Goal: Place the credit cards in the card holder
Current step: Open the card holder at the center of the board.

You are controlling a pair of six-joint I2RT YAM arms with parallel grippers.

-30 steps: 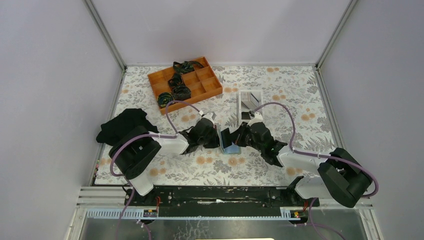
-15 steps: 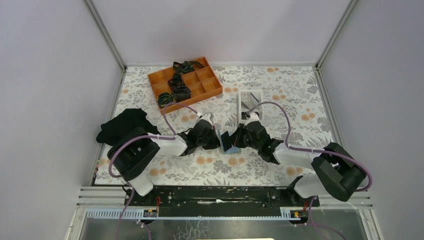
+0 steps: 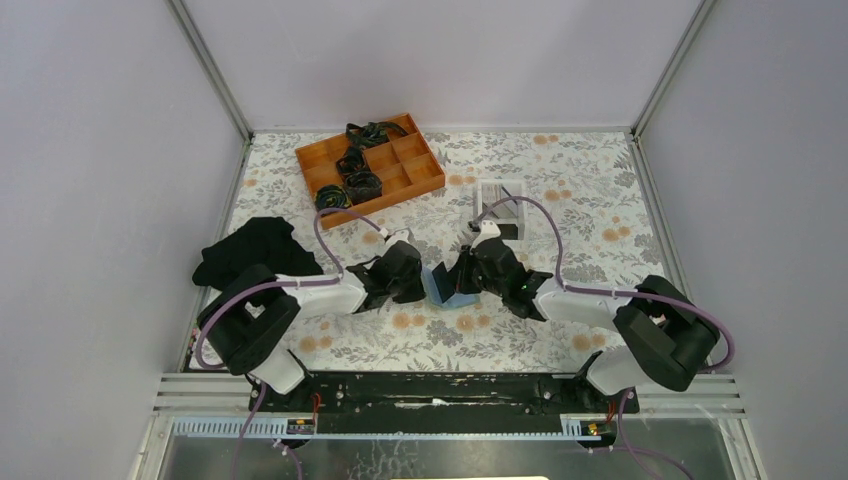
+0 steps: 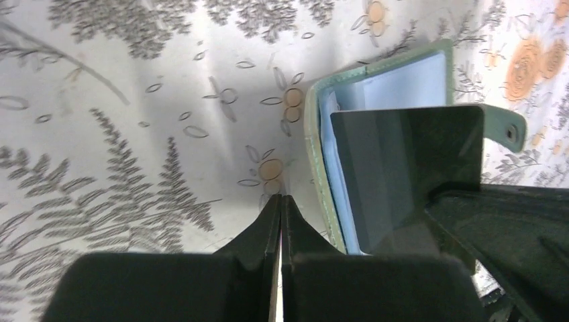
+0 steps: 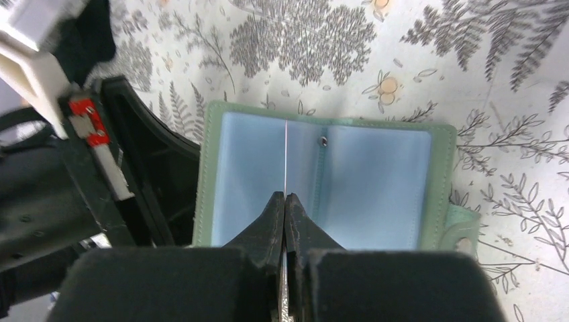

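Left arm (image 3: 310, 293) and right arm (image 3: 580, 300) reach inward from their bases, wrists low, tips facing each other at close range. Left gripper (image 4: 280, 213): fingers pressed together, nothing between them. Right gripper (image 5: 286, 209): fingers pinched on a thin black rectangular card (image 4: 402, 168).

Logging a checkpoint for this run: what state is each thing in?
card holder: lying open, blue lining up
dark card: held on edge over the open holder
right end effector: shut on the dark card
left end effector: shut, empty
orange box: dark items in some compartments
white tray: contents too small to tell
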